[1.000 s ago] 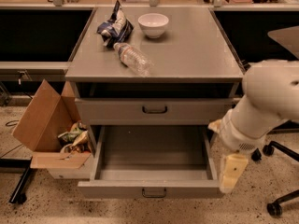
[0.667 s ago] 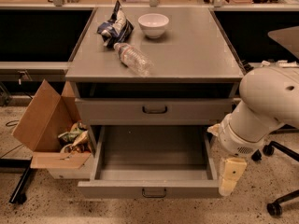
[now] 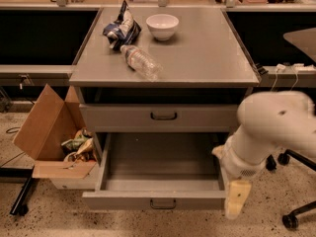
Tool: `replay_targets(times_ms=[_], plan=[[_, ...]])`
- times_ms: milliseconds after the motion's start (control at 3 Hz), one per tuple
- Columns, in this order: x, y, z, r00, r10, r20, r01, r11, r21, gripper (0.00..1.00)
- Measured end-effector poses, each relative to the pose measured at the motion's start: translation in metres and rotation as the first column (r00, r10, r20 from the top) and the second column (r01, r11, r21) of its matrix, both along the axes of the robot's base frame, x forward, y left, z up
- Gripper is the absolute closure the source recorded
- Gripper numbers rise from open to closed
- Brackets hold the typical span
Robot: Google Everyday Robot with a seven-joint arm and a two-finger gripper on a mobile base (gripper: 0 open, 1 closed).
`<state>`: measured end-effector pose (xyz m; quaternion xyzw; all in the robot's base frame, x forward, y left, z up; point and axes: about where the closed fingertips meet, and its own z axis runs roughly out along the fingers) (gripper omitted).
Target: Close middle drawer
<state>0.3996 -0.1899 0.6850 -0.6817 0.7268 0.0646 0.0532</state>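
Grey tabletop [image 3: 207, 53] is carrying bowl [image 3: 162, 25], bottle [image 3: 139, 62], bag [image 3: 121, 28] toward its back-left corner. Below, middle drawer [image 3: 158, 200] is sitting fully out; whole push left. Alongside, gripper [image 3: 236, 201] is hanging off its front-right corner, wide open.

no legible text, no readable labels, brands, numbers or signs

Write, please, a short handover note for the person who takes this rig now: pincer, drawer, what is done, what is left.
Pincer: low at the right front corner of the middle drawer, beside its front panel; contact cannot be told.
Middle drawer: pulled far out, below the shut upper drawer.
Done: the pincer is at the drawer; the drawer is not yet closed.
Left: push the front panel in until it is flush with the upper drawer.
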Motion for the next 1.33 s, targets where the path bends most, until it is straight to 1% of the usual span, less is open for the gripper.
replay_targets(times_ms=[333,667,1000,1333], plan=[[-0.015,0.010,-0.088,0.9962,0.058,-0.065,-0.059,0.998,-0.016,0.19],[-0.025,0.017,-0.160,0.9905,0.088,-0.106,-0.091,0.996,-0.024,0.43],[-0.025,0.025,-0.208,0.9880,0.095,-0.122,-0.100,0.994,-0.036,0.66],[-0.017,0.025,-0.250,0.9921,0.055,-0.113,-0.059,0.998,-0.027,0.89]])
